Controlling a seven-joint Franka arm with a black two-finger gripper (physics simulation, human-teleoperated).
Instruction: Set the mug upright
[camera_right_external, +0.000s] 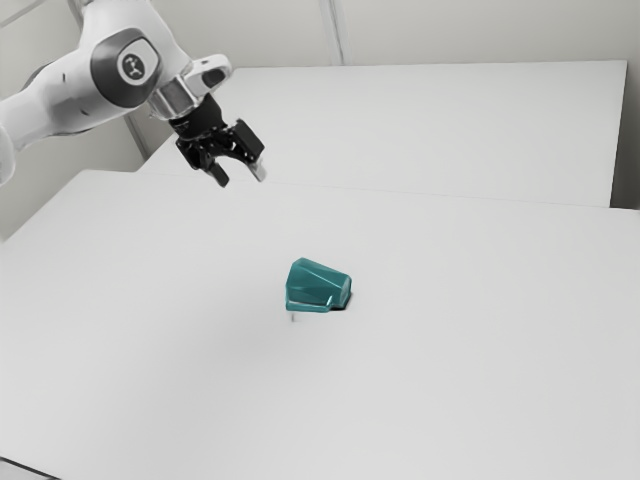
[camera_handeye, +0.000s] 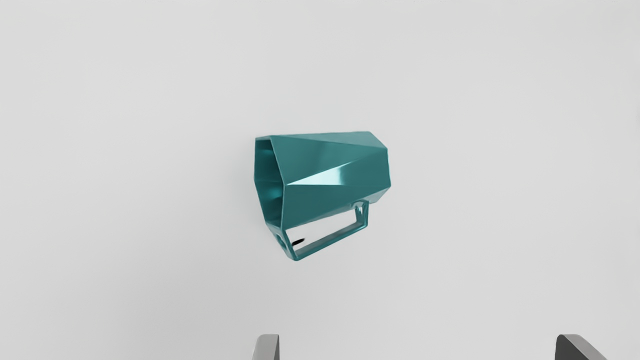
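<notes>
Exterior view, teal faceted mug (camera_right_external: 318, 286): lies on its side on the white tabletop (camera_right_external: 470, 350), wide end toward the exterior view's left, narrower end toward its right; not upright.
Exterior view, black two-finger gripper (camera_right_external: 241, 178): hangs above the tabletop, well apart from the mug, at the end of the white Franka arm (camera_right_external: 126, 68). That height probably keeps the mug from being knocked while the hand lines up.
Wrist view, open mouth (camera_handeye: 269, 182): faces sideways, so the base must be turned down for the task.
Wrist view, flat facets (camera_handeye: 337, 172): likely stop the body rolling and would give the pads something plain to press on.
Wrist view, angular handle (camera_handeye: 332, 239): juts from 1 side; a grip that caught it could twist the mug.
Wrist view, small dark mark (camera_handeye: 298, 242): seen through the handle's loop; what it is, I cannot tell.
Wrist view, 2 fingertips: spread wide, holding nothing, presumably to leave room to pass around the body.
Wrist view, next move: likely down to the mug, grasp, then tilt it mouth up.
</notes>
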